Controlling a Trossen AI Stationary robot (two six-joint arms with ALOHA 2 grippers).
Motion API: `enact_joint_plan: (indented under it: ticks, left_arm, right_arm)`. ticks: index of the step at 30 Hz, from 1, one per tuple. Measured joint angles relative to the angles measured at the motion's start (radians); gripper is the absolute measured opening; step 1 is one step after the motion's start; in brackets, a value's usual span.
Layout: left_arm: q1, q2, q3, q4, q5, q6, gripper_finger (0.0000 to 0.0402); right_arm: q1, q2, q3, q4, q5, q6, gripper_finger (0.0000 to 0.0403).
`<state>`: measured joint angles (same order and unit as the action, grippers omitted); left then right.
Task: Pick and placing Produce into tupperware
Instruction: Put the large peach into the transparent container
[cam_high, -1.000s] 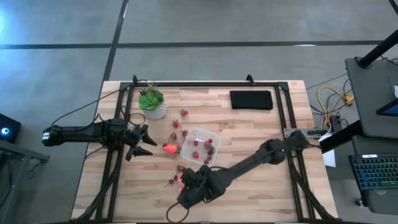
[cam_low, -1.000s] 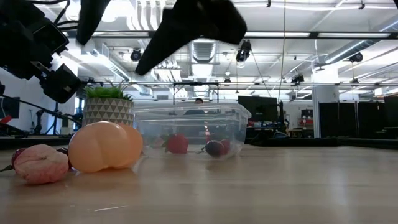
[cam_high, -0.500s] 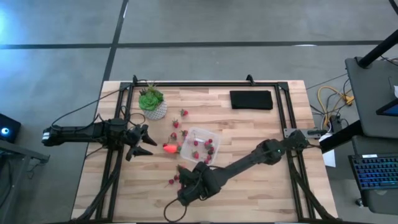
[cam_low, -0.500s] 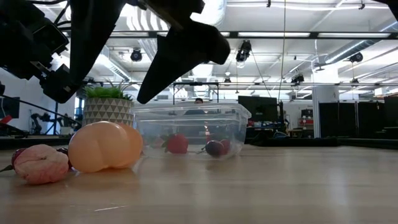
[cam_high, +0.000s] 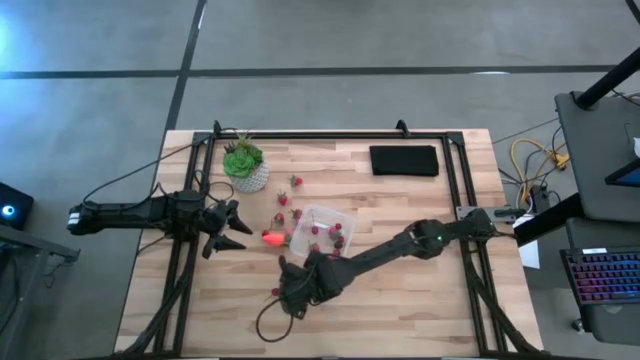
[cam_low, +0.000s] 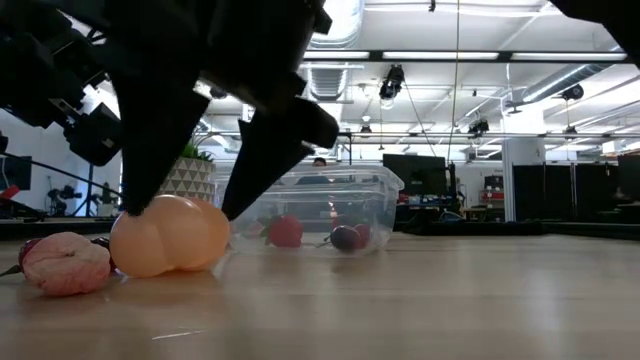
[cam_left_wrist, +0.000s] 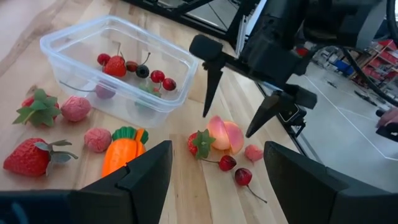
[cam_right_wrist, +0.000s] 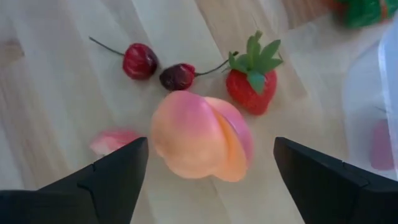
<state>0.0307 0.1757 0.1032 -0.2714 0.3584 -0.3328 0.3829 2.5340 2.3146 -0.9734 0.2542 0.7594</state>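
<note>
The right hand (cam_high: 291, 293) hangs low over the tabletop (cam_high: 400, 310), its fingers (cam_left_wrist: 209, 84) spread wide apart, one on each side of a peach (cam_right_wrist: 202, 135) that rests on the wood; nothing is clamped. Around the peach lie a strawberry (cam_right_wrist: 254, 85), two cherries (cam_right_wrist: 158, 68) and a pink lump (cam_right_wrist: 112, 140). The tub (cam_high: 324, 234) sits mid-tabletop, at about 1 o'clock from the peach, with several berries (cam_left_wrist: 130, 65) already inside. Just outside its 9 o'clock wall lie a carrot (cam_left_wrist: 122, 149), more strawberries (cam_left_wrist: 30, 155) and pink pieces (cam_left_wrist: 76, 108). The left hand (cam_high: 226, 228) waits at the tabletop's 9 o'clock edge, fingers apart and empty. A potted plant (cam_high: 244, 164) stands at 11 o'clock, a black pad (cam_high: 404, 160) at 1 o'clock. No brand, label or writing is legible anywhere.
</note>
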Motion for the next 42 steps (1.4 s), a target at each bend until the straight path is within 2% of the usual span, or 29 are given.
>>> enact_joint_plan:
  ticks: [9, 20, 42]
  left_arm:
    - [0.000, 0.000, 0.000, 0.000, 0.000, 0.000, 0.0240]
    - [0.000, 0.000, 0.000, 0.000, 0.000, 0.000, 0.0240]
    - [0.000, 0.000, 0.000, 0.000, 0.000, 0.000, 0.0240]
  right_arm:
    - [-0.004, 0.003, -0.002, 0.057, 0.003, 0.011, 0.0354]
    - [-0.004, 0.002, -0.060, 0.130, 0.012, 0.118, 0.0354]
    - [-0.002, -0.001, -0.066, 0.116, 0.030, 0.128, 0.0340]
